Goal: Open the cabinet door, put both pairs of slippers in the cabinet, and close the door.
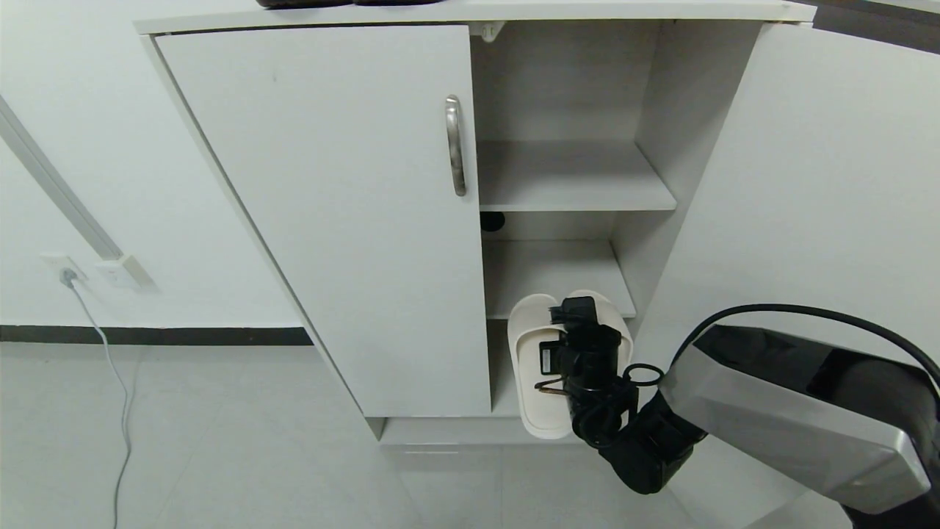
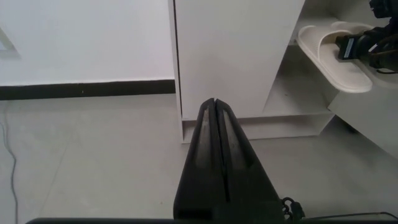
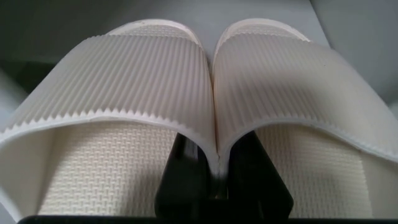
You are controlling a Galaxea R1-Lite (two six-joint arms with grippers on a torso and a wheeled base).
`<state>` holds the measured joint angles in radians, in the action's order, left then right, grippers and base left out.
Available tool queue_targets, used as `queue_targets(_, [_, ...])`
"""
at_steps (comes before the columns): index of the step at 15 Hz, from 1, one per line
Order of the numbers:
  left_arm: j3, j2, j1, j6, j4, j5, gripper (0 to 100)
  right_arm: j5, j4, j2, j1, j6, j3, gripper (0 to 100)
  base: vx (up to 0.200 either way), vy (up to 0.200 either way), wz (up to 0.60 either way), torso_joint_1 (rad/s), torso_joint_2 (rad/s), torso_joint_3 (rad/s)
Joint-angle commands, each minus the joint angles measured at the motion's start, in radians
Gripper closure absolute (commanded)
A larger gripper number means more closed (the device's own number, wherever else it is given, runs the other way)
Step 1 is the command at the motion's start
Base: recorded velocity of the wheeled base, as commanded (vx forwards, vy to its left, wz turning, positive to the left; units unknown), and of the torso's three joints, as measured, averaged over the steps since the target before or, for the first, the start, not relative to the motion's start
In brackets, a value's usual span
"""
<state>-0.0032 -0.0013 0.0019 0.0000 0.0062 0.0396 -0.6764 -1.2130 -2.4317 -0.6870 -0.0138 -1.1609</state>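
We are holding one pair of white slippers (image 1: 530,360) in our right gripper (image 1: 567,317). In the right wrist view, its fingers (image 3: 186,174) are squeezing the two inner edges of the slippers (image 3: 143,81) together, so the pair is sitting side by side. The slippers are hanging in the air at the mouth of the cabinet (image 1: 470,11), just in front of the middle shelf (image 1: 551,272). Their toes are pointing into the cabinet. The right door (image 1: 808,184) is standing wide open. The left door (image 1: 323,220) is closed, and its metal handle (image 1: 455,145) is standing upright by the opening. The upper shelf (image 1: 565,176) is sitting higher up inside. Our left gripper (image 2: 214,109) is clenched tight on nothing, low over the gray floor (image 1: 220,441), pointing at the foot of the cabinet.
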Motion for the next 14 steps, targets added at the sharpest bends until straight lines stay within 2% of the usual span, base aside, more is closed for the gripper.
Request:
queue_targets(1, [0.0, 0.001, 0.0, 0.0, 0.0, 0.0, 100, 0.001, -0.005, 0.0, -0.002, 0.002, -0.002, 100, 0.2, 0.0, 0.0, 0.012, 0.0, -0.002])
queue_targets(4, [0.0, 0.001, 0.0, 0.0, 0.0, 0.0, 100, 0.004, 0.003, -0.001, -0.002, 0.002, -0.007, 100, 0.2, 0.0, 0.0, 0.004, 0.0, 0.001])
queue_targets(7, [0.0, 0.001, 0.0, -0.002, 0.0, 0.0, 100, 0.006, 0.02, -0.035, 0.017, 0.008, -0.051, 100, 0.0, 0.0, 0.0, 0.0, 0.0, 0.0])
queue_targets(14, [0.0, 0.001, 0.001, -0.002, 0.0, 0.0, 100, 0.063, 0.205, -0.116, 0.086, 0.0, -0.307, 100, 0.0, 0.0, 0.0, 0.0, 0.0, 0.0])
